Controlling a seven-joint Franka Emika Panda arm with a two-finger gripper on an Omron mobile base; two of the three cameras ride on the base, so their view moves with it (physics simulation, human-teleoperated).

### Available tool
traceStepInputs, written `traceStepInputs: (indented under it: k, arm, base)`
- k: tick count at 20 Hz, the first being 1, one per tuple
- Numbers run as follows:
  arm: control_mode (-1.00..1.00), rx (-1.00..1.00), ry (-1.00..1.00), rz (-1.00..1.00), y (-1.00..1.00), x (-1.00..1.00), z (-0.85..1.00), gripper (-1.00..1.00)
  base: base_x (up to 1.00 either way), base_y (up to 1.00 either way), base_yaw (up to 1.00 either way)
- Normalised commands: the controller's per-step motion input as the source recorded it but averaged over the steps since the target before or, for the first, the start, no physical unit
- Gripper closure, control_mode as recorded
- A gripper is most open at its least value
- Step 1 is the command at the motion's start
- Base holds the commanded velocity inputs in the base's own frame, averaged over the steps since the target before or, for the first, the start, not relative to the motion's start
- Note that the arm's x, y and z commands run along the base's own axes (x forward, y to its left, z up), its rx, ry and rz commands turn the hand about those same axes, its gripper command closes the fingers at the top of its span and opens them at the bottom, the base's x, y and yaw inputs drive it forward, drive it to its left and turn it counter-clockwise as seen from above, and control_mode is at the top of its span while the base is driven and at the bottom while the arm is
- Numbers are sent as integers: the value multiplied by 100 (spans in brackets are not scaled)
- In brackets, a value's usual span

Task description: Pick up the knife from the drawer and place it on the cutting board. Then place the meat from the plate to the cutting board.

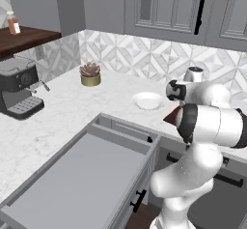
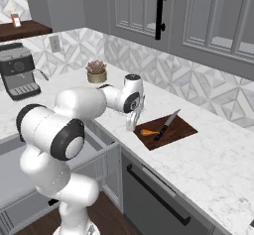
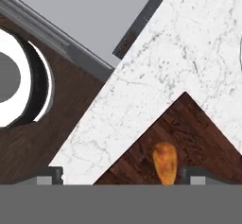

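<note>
Drawer (image 1: 77, 184): pulled wide out in the near left of the left base view, flat grey floor bare, black bar handle (image 1: 140, 200) on its front.
Meat (image 2: 147, 132): orange-brown piece lying on the near left part of the cutting board; in the hand view (image 3: 164, 163) it sits between the two dark finger tips, touching neither.
Knife (image 2: 166, 124): on the board too, silver blade pointing to the far side, black handle towards the near edge, just right of the meat and apart from it.
Cutting board (image 2: 165, 130): dark reddish-brown, flat on the marble counter (image 2: 213, 154), right of the drawer; one corner shows in the hand view (image 3: 198, 128).
Claw (image 2: 133, 121): hanging just above the board's left corner, fingers pointing down, jaws spread wide, nothing between them but air over the meat.
Plate (image 1: 147, 100): round, white, on the counter beyond the drawer, left of the arm.
Potted plant (image 1: 90, 74): by the tiled back wall, further left.
Coffee machine (image 1: 18, 88): black and grey, at the far left of the counter.
Bottle (image 1: 13, 23): on the dark wooden shelf above the coffee machine.
</note>
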Motion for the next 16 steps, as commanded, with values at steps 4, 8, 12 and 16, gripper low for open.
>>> traceStepInputs:
  k: [4,8,12,16]
  arm:
    - [-100,-12,-2,12,100,-77,68,-100]
    - [-100,-9,0,13,100,-43,100,-100]
    - [-100,-6,0,14,100,-46,96,-100]
    - [-100,0,0,15,88,-71,43,-100]
  base:
    - [0,0,0]
    - [0,0,0]
    - [0,0,0]
    - [0,0,0]
